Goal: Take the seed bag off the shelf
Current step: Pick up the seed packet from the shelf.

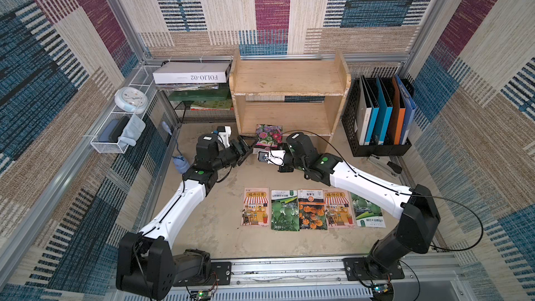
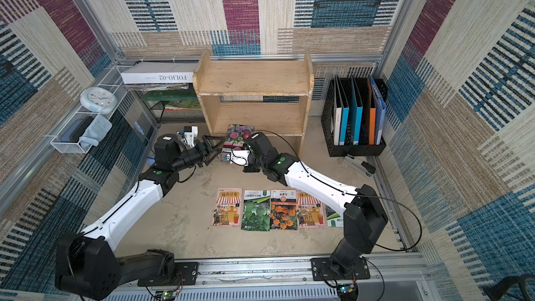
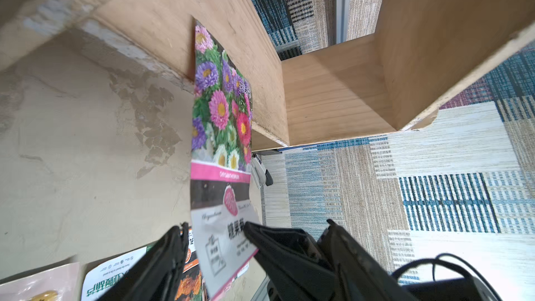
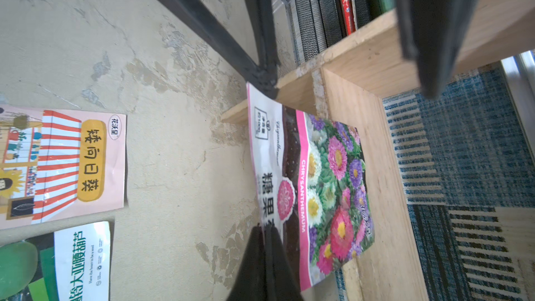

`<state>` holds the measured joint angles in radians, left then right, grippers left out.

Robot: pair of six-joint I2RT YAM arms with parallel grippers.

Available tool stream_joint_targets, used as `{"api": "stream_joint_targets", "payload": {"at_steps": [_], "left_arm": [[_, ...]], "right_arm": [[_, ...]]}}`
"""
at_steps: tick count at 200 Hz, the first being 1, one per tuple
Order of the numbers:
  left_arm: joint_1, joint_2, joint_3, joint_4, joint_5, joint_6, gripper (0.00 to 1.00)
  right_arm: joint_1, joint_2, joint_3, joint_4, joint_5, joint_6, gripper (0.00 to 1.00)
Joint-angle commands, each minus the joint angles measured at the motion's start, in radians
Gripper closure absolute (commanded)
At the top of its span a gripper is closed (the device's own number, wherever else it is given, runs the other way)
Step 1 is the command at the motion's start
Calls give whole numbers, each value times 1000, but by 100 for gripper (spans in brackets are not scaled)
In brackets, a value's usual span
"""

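The seed bag (image 1: 269, 134) (image 2: 240, 134), printed with pink and purple flowers, lies with its flower end on the lower board of the wooden shelf (image 1: 289, 78) (image 2: 254, 78). Its white end sticks out past the front edge over the table. My right gripper (image 4: 267, 228) is shut on that white end of the seed bag (image 4: 333, 183). In both top views its fingers are hidden under the wrist camera. My left gripper (image 1: 246, 146) (image 3: 256, 222) is open, and the white end of the seed bag (image 3: 223, 111) stands between its fingers. One fingertip (image 4: 266, 82) is at the bag's corner.
A row of several seed packets (image 1: 312, 208) lies on the table in front. A black mesh rack (image 1: 202, 102) with a white box stands left of the shelf. To the right are a black file holder (image 1: 379, 114) and a stapler (image 1: 385, 165). A wire basket (image 1: 121, 128) hangs on the left wall.
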<state>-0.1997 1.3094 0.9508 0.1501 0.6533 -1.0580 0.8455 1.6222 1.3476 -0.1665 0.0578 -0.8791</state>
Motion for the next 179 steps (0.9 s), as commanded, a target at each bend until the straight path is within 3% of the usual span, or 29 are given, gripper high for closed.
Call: {"api": "stream_joint_targets", "payload": {"at_steps": [1,17,61,74,113,137,173,179], "left_arm": [[3,50,36,-2,45,28,18],[3,79,51,-9,52,37,15],[3,115,66,7,54,39,18],[3,124,66,20,60,31,28],[3,162,64,68,86,-5,79],[3,168,56,77,87,-15,98],[3,150,46,70,81,-11,100],[3,145,45,71,81,-11,100]], "right_arm": [[14,6,-1,12,-22,6,100],[18,8,1,12,-21,7,100],[32,4,4,5,-22,6,100],[36,1,1,2,-24,8,100],[46,-5,-4,3,-19,10,100],[47,-5,-4,2,-14,10,100],[52,-15,-4,-5,9,27,100],[52,-20,-5,-5,19,39,93]]}}
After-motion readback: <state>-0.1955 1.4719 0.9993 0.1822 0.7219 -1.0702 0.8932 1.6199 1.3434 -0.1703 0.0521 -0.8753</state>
